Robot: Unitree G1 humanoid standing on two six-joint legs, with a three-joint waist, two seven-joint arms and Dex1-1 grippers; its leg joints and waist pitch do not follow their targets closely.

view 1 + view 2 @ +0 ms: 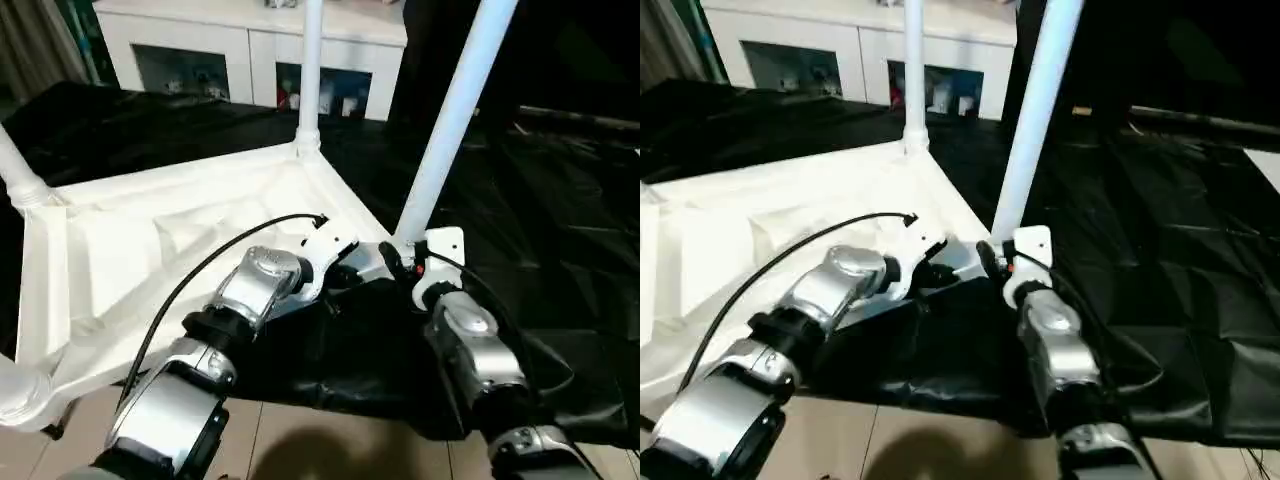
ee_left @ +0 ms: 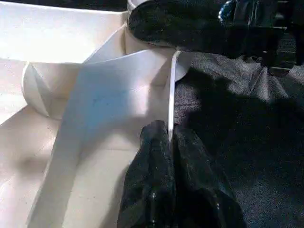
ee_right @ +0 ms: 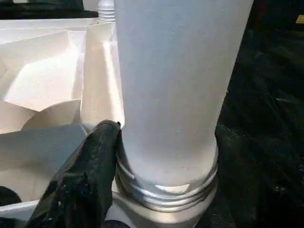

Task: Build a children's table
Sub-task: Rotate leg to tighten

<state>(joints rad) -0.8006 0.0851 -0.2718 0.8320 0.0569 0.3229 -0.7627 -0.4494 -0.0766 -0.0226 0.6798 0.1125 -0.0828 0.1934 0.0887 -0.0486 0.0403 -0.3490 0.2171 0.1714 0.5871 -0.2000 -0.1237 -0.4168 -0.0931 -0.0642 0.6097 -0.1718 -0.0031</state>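
The white table top (image 1: 150,250) lies upside down on the black cover, ribbed underside up. Legs stand in all four corner sockets: a far one (image 1: 311,70), one at the left (image 1: 15,165), a near tilted one (image 1: 450,120), and one at the near left. My left gripper (image 2: 170,137) is shut on the thin rim wall of the top, right beside the near leg's socket (image 2: 142,66). My right gripper (image 1: 400,262) is at that leg's base, with one black finger (image 3: 102,142) pressed against the tube just above its exposed thread (image 3: 166,190). The other finger is hidden behind the leg.
The table's fourth corner socket (image 1: 20,390) hangs over the work table's front edge. Crumpled black cover (image 1: 560,230) spreads to the right. A white cabinet with glass doors (image 1: 200,45) stands at the back. Light floor (image 1: 330,440) shows below the edge.
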